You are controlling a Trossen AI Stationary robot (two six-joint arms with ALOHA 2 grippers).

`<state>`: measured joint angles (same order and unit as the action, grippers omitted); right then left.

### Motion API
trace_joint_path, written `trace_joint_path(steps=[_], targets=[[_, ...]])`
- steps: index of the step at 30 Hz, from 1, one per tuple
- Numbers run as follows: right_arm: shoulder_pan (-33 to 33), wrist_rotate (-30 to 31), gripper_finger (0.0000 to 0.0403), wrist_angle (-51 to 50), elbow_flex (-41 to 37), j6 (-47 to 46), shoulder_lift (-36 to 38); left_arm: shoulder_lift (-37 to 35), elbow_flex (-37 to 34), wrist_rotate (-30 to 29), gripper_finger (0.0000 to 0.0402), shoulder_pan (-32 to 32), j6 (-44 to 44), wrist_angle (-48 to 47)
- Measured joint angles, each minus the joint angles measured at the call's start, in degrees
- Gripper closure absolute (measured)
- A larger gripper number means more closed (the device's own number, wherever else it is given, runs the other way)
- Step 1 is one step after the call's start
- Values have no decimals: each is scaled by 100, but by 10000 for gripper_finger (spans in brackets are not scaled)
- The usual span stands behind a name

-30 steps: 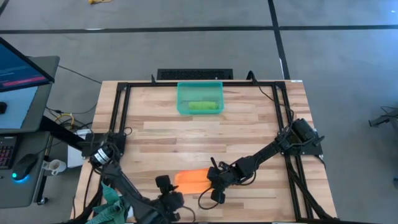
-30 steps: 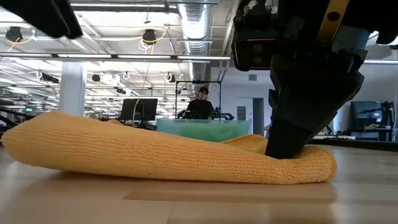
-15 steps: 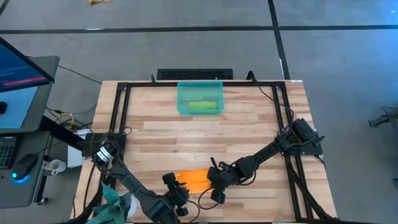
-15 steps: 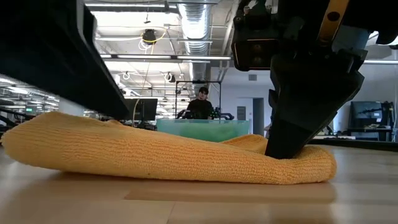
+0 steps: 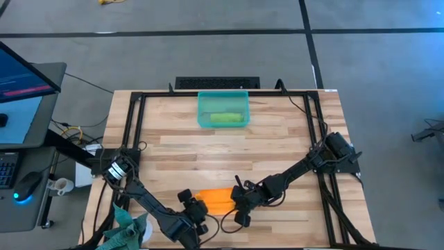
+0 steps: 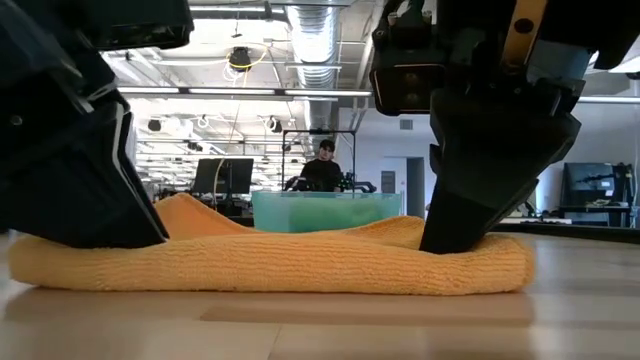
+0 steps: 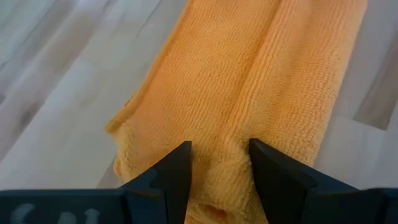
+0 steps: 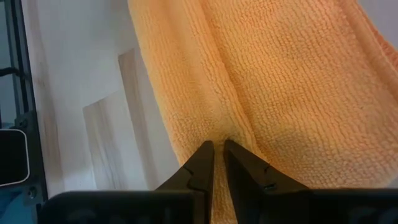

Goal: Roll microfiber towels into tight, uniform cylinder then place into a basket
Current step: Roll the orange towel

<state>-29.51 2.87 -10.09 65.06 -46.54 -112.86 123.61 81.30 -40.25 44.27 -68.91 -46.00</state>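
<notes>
My left gripper (image 5: pixel 196 210) has moved onto the orange towel (image 5: pixel 216 201), its fingers spread over the nine o'clock end. My right gripper (image 5: pixel 236 202) pinches the three o'clock end. The basket (image 5: pixel 222 98) sits at twelve o'clock, holding the green towel (image 5: pixel 227 119).

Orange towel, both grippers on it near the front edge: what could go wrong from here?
1. The right gripper pinches only a thin fold of the orange towel; it may slip free under pull.
2. The left gripper stands open astride the towel's other end, so closing may bunch several layers and give an uneven roll.
3. The towel lies loosely folded with a raised ridge in the low view, so the cylinder may turn out loose beside the green towel roll in the basket.
</notes>
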Motion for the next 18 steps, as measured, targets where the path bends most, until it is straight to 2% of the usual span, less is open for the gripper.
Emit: trace_joint_path(steps=[5,12,18], targets=[[0,4,338,9,2,-6,0,-62,50,52,249,35,145,-166],[2,0,338,-26,2,-150,0,-355,487,-1129,249,368,756,-265],[-7,1,338,-23,2,-149,0,-251,365,-1239,249,361,1353,617]])
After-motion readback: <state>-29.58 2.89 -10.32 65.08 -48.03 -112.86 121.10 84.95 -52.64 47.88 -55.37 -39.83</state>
